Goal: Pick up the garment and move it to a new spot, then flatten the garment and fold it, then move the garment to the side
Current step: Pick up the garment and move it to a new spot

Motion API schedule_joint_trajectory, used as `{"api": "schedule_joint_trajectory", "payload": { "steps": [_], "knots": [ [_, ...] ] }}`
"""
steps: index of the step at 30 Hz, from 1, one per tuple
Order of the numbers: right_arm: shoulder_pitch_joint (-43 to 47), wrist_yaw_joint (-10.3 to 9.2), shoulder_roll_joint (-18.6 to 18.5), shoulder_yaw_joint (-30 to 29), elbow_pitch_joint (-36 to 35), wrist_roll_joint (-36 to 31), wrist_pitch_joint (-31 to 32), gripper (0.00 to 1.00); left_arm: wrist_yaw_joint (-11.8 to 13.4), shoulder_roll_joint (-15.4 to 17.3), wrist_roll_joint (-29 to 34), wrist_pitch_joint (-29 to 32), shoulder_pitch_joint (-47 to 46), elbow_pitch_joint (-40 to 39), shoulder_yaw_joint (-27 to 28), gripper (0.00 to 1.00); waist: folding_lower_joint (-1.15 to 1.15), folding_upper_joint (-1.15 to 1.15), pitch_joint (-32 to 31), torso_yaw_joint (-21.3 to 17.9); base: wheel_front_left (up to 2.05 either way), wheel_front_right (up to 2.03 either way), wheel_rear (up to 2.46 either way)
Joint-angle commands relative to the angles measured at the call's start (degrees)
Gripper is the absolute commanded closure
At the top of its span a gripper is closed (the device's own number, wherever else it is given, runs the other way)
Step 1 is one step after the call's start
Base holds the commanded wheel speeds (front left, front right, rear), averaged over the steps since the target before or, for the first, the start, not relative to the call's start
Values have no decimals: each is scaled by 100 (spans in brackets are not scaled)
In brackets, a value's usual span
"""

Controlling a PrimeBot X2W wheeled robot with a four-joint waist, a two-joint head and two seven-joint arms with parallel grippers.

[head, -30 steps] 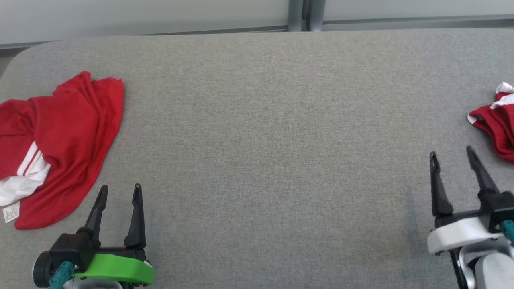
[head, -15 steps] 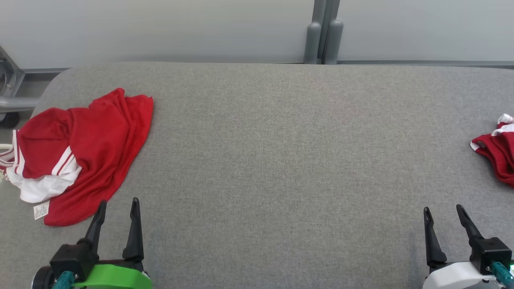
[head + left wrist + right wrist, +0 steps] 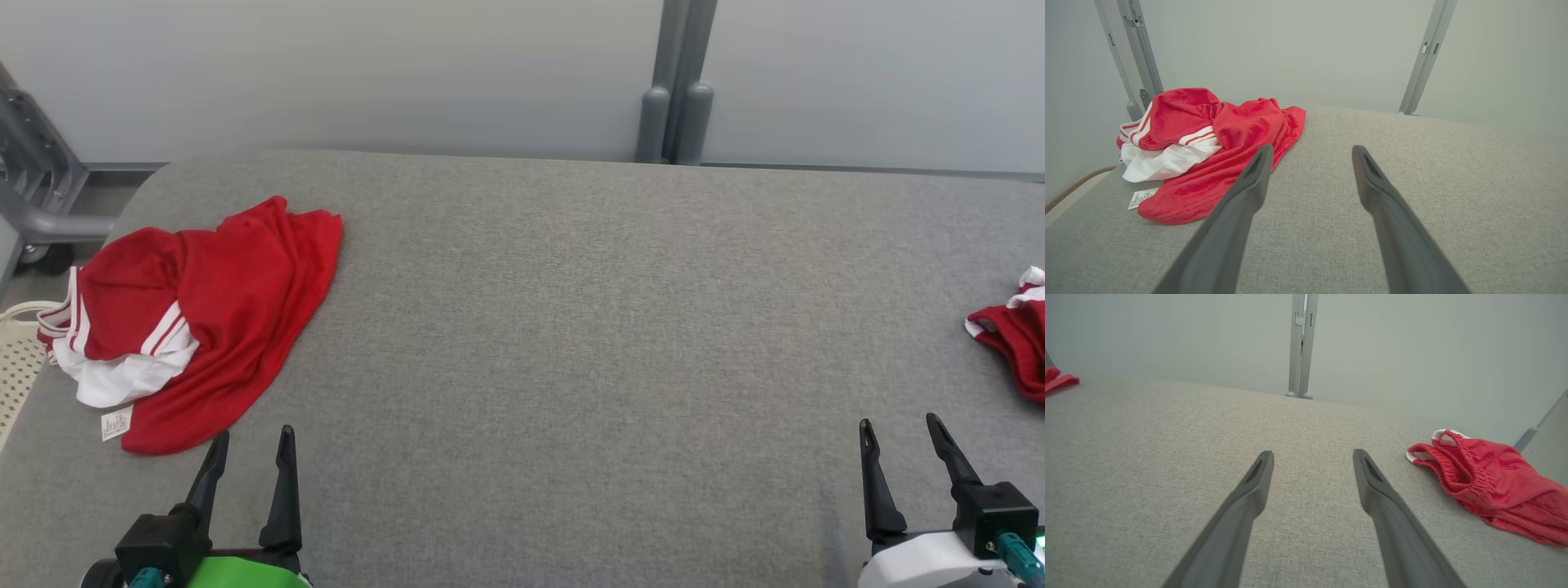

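Grey fabric-covered table [image 3: 571, 327] takes up most of the head view, its wide middle bare. Pale wall [image 3: 367, 73] behind it, grey metal post [image 3: 676, 122] at the far edge.

Crumpled red garment with white striped trim [image 3: 237, 302] lies at the table's far left, near the left edge. It is bunched in thick folds, with the white part tucked under on its left side. Not flat, not folded.

Smaller red garment with an elastic waistband [image 3: 1008, 347] lies at the far right edge, cut by the frame in the head view. The right wrist view shows it rumpled too. The two garments are well apart.

Left gripper [image 3: 254, 434] is at lower left, fingers spread and holding nothing, tips just beside the near hem of the left garment but not touching it. Right gripper [image 3: 899, 422] is at lower right, fingers also spread and holding nothing, near the right garment but clear of it.

White label [image 3: 116, 423] sticks out on the table at the left garment's near-left hem.

Progress, as a judgement: nothing reads as done. No garment is gripped, spread or folded, so pick-up, move, flatten, fold and set-aside are all left. Cannot tell which garment is the target. The left one is closest to a gripper.
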Motion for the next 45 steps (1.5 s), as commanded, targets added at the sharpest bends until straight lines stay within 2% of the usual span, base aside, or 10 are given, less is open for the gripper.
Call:
{"api": "schedule_joint_trajectory", "payload": {
  "steps": [1,3,12,16,22,27,29,37,44,45],
  "knots": [
    [1,-8,-13,-11,-38,-38,-17,0,-15,-30,31,-1,92,-2,2,0,0,50,-30,304,0,0,0],
    [5,-8,-11,-5,-53,-31,-17,0,-14,-51,48,-2,88,-2,4,0,0,50,-35,440,0,0,0],
    [-38,-8,-11,353,108,-5,-16,0,22,-151,157,-1,334,-70,130,0,0,50,-259,1934,0,0,0],
    [-478,-8,-14,946,296,-21,-17,0,155,-225,44,-1,608,-386,488,0,0,50,-172,2162,0,0,0],
    [-825,-8,-18,1307,542,46,-17,0,193,-310,53,-1,736,-703,671,0,0,50,-143,2192,0,0,0],
    [-780,-8,-18,1297,477,130,-17,0,145,-339,46,-2,549,-696,596,0,0,50,-119,2169,0,0,0],
    [-732,-8,-21,1171,403,229,-17,0,109,-344,-183,79,323,-591,538,0,0,50,-37,2167,0,0,0],
    [-971,-8,-26,709,-11,-166,-17,0,25,-99,-930,1526,-1714,135,247,0,0,50,713,2202,0,0,0],
    [-1457,-8,-137,768,-335,-431,69,0,-10,230,-1541,2444,-3596,1603,67,0,0,50,1659,1748,0,0,0],
    [-1510,-8,-145,840,-349,-464,119,0,-13,387,-1491,2528,-3776,1838,6,0,0,50,1760,1634,0,0,0]
  ]
}}
